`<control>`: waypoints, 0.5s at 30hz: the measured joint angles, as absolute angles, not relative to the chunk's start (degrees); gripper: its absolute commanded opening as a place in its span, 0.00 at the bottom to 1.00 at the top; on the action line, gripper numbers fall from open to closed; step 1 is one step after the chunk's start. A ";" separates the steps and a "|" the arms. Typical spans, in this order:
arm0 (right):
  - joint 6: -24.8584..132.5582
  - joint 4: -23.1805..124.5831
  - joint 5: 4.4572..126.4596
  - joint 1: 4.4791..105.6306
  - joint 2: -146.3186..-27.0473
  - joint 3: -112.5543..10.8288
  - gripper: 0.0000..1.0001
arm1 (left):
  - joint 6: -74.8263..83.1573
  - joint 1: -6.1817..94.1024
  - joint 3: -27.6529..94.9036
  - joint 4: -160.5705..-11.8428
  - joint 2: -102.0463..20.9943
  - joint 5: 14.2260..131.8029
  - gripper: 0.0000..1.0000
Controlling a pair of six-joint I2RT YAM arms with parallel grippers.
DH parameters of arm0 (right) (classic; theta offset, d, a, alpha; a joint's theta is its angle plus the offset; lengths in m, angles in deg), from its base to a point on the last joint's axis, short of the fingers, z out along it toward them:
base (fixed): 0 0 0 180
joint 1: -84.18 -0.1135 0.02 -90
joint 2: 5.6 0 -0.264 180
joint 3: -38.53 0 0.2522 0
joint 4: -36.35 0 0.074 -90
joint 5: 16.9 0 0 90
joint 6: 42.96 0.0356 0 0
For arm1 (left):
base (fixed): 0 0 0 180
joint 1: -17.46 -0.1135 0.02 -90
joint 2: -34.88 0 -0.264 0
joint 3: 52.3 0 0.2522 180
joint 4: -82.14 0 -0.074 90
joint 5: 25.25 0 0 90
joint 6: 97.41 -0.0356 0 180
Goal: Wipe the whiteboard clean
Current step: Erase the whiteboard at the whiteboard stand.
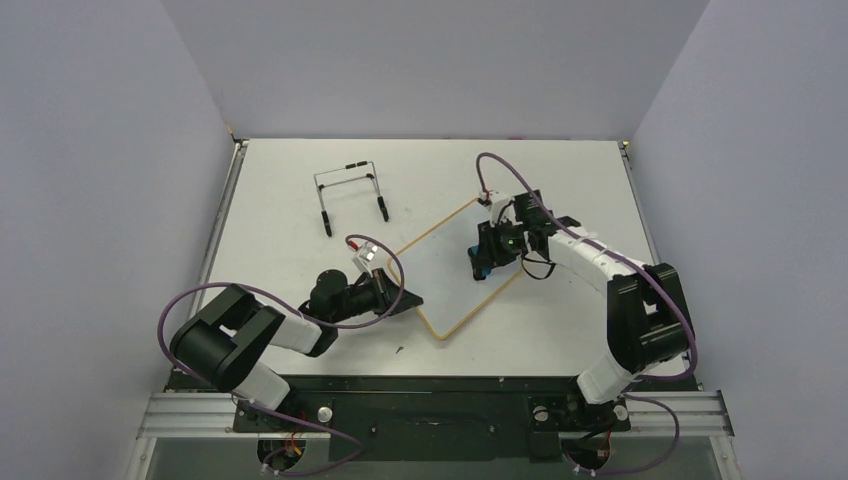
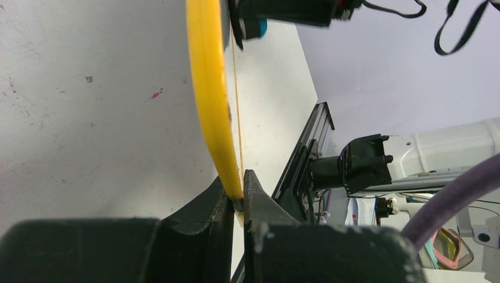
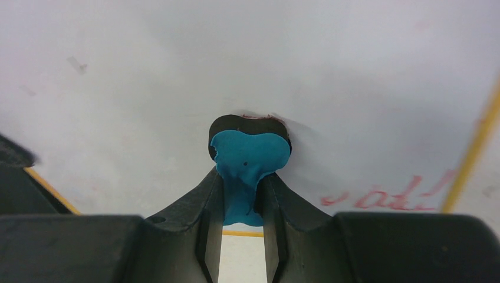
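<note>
Small white rectangular whiteboard with thin yellow frame [image 1: 445, 280] is lying mid-counter, turned diagonal to the edges of the white counter [image 1: 290, 180], between both arms. Left gripper [image 2: 237, 188] is clamping the frame at the board's near-left side, jaws shut on it, bracing it. That edge is lifted. Right gripper [image 3: 243, 188] is reaching in from the far-right side, jaws closed on a small blue bone-shaped eraser [image 3: 247, 156], and is pressing its dark pad onto the board face. Red handwriting [image 3: 377, 197] is showing beside the eraser, near a framed edge. Next stroke likely needs to go sideways toward it.
</note>
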State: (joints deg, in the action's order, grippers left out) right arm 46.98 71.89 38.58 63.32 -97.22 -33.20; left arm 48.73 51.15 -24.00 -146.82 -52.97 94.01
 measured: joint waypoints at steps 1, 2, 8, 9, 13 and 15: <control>47.31 71.84 38.75 64.70 -97.19 -33.20 0.00 | 48.73 51.20 -24.00 -146.82 -52.97 94.18 0.00; 47.72 71.78 39.23 66.95 -97.19 -33.20 0.00 | 48.70 51.26 -24.00 -146.89 -52.97 94.36 0.00; 48.23 71.67 42.38 72.81 -97.32 -33.20 0.00 | 48.57 51.50 -24.00 -146.84 -52.95 95.08 0.00; 48.27 71.67 42.47 72.59 -97.48 -33.20 0.00 | 48.53 51.50 -24.00 -146.84 -52.95 95.06 0.00; 48.29 71.84 42.66 70.82 -98.68 -33.20 0.00 | 48.40 51.50 -24.00 -146.84 -52.86 95.10 0.00; 48.10 71.97 42.71 69.42 -98.90 -33.20 0.00 | 48.79 51.48 -24.00 -146.67 -52.86 95.08 0.00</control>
State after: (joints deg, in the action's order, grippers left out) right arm 48.10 71.97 42.71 69.42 -98.90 -33.20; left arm 48.79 51.48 -24.00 -146.67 -52.86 95.08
